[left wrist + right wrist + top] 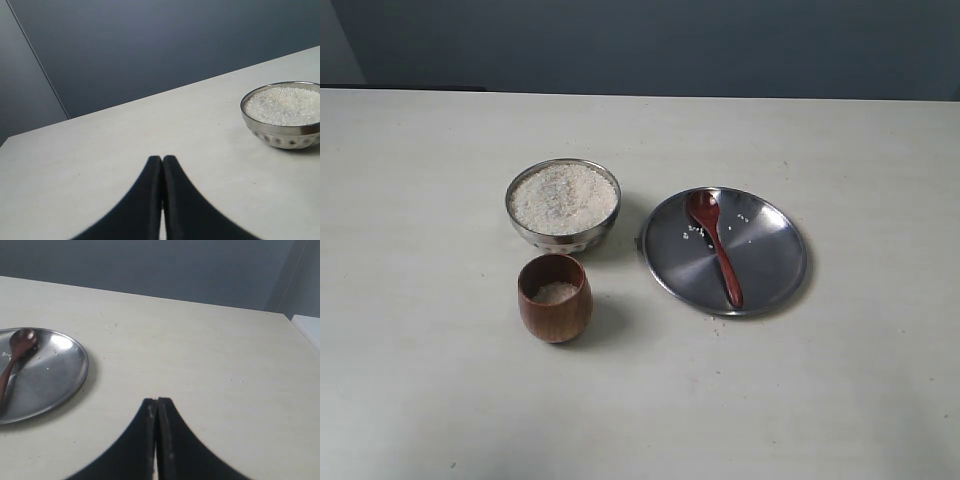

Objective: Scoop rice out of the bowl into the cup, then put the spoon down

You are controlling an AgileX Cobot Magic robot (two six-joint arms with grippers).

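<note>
Showing the table [840, 400] from the exterior view: the bowl [563, 242] is sitting near the middle of the table, somewhat toward the far edge, and is brimming with rice [563, 197]. The cup [555, 318] is standing upright just beside the bowl, on the side toward the near edge, and is holding a shallow layer of rice at its bottom. The steel plate [770, 255] is lying on the side of the bowl toward the right edge, near it but apart. The spoon [718, 248] is resting on the plate, its head pointing toward the far edge and its handle running toward the near edge; a few loose grains [688, 235] are lying on the plate beside the head. The left claw [162, 159] is hanging above the table with its two dark fingers pressed together, gripping nothing, the bowl lying off to one side. The right claw [157, 401] is likewise fully closed and empty, hovering over the table with the plate and spoon off to one side
</note>
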